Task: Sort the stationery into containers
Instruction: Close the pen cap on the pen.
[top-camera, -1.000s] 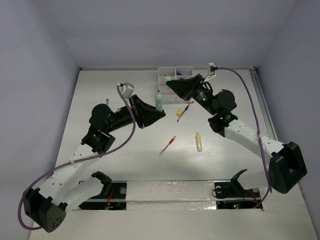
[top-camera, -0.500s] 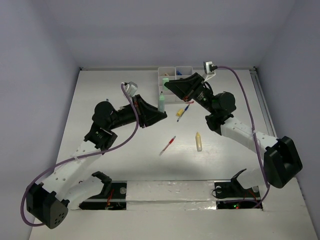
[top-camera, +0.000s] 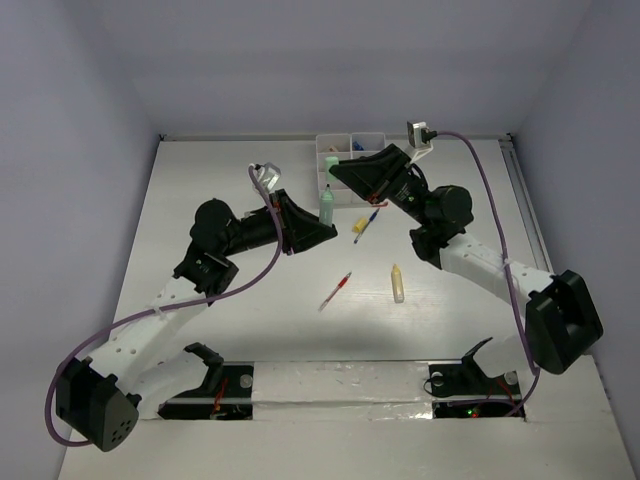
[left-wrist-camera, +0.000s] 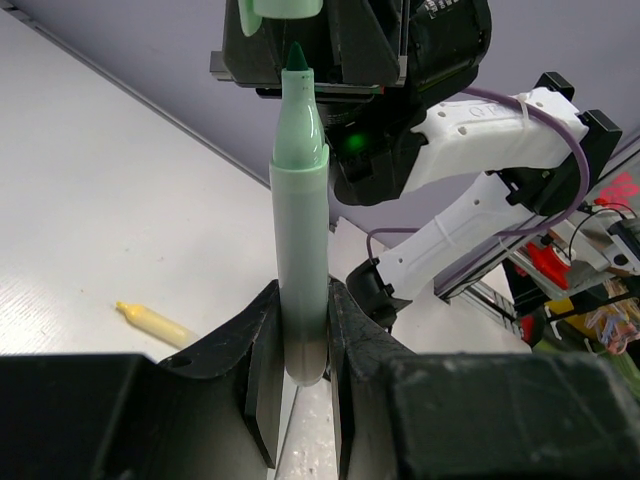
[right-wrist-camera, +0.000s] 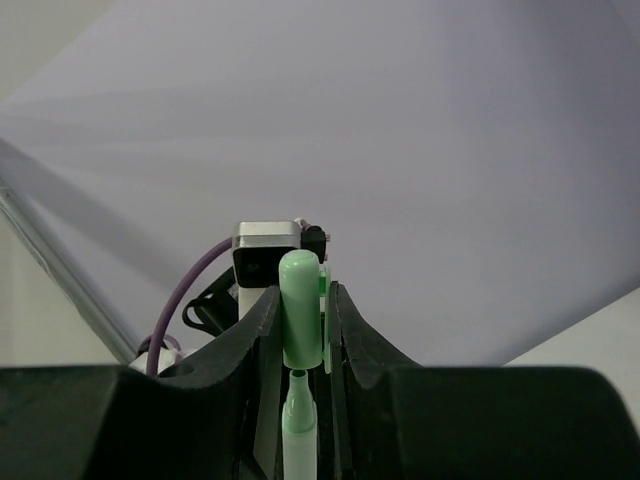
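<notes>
A pale-green marker (top-camera: 326, 207) (left-wrist-camera: 300, 230) stands upright in my left gripper (top-camera: 320, 226) (left-wrist-camera: 300, 335), which is shut on the marker's lower barrel. Its bare tip (right-wrist-camera: 297, 415) points at a green cap (right-wrist-camera: 300, 310) (left-wrist-camera: 285, 8) just above it, a small gap between them. My right gripper (top-camera: 334, 171) (right-wrist-camera: 302, 305) is shut on that cap. Both hang above the table just in front of the white tray (top-camera: 350, 136), whose front compartments the right arm hides. A blue pen (top-camera: 361, 226), a yellow cap, a red pen (top-camera: 336, 290) and a cream marker (top-camera: 398, 283) (left-wrist-camera: 155, 322) lie on the table.
The back compartments of the tray hold a few small items (top-camera: 334, 150). The two arms meet near the middle back of the table. A white strip (top-camera: 340, 385) runs along the near edge between the arm bases.
My left arm has carried the pale-green marker a little to the right, under the cap. The right gripper has shifted slightly toward it. Both grips are unchanged.
</notes>
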